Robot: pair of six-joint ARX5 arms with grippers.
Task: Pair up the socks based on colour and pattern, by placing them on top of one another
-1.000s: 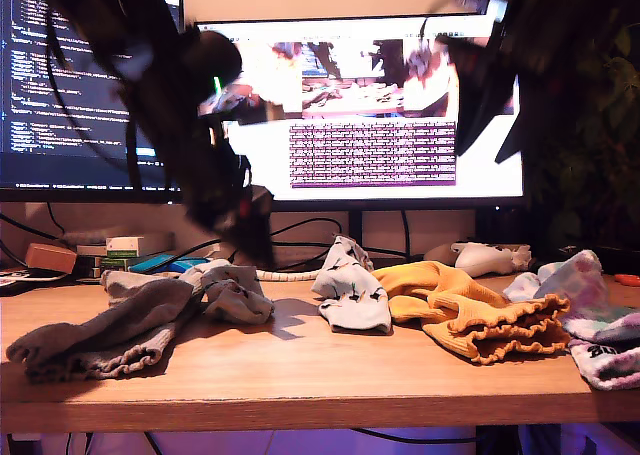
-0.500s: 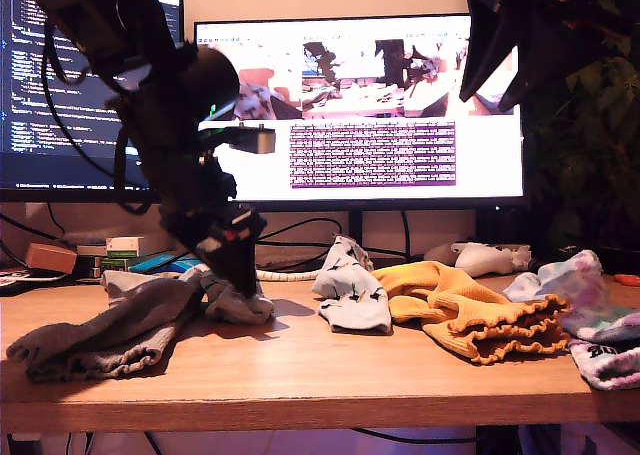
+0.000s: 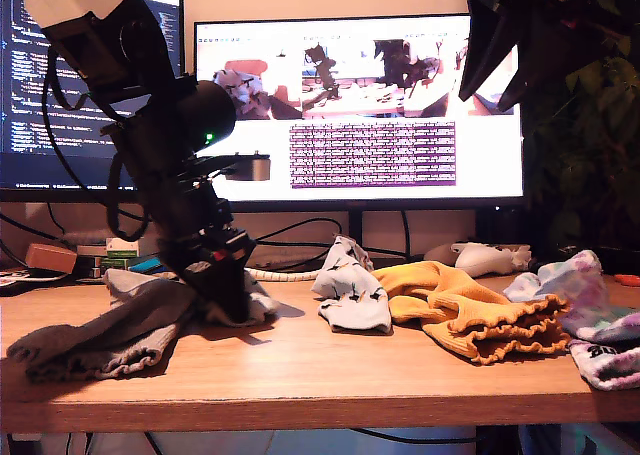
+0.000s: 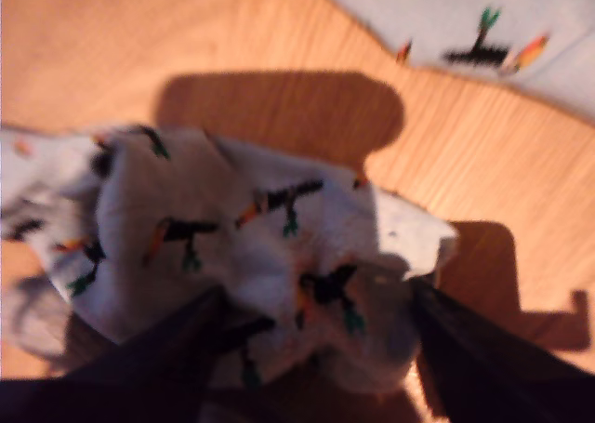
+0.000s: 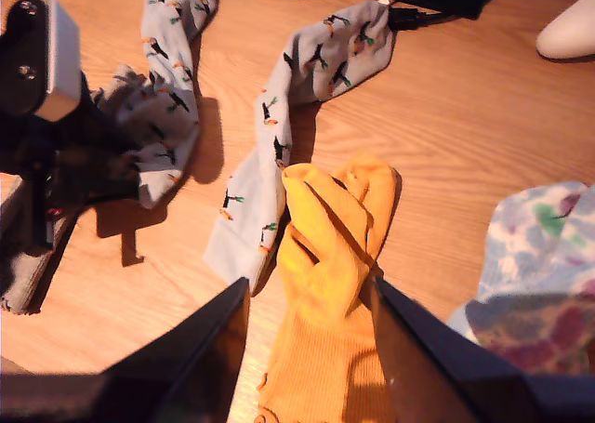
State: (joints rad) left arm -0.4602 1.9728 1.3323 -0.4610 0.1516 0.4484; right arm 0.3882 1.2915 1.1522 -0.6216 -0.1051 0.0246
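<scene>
We can read no brand or label: the two monitors behind the desk show lines of text too small to make out, and the small boxes at the exterior view's left carry no legible print.

Counting the socks, we find two pale printed ones. The first printed sock lies bunched under my first gripper, whose dark fingers stand spread on either side of the fabric and press down onto it – we cannot tell whether they have closed on it. In the exterior view that gripper is low on the desk, beside the grey ribbed sock at that view's left. The second printed sock lies stretched out near the desk's middle, its toe end touching the mustard-yellow pile.

The mustard-yellow socks lie heaped together with frilly cuffs; we cannot count them apart. One blotched fuzzy sock shows near them – at the exterior view's right, more blotched fabric lies at the desk's edge.

My second gripper hangs above the yellow pile with its jaws wide apart, holding nothing. A white controller rests behind the socks.
</scene>
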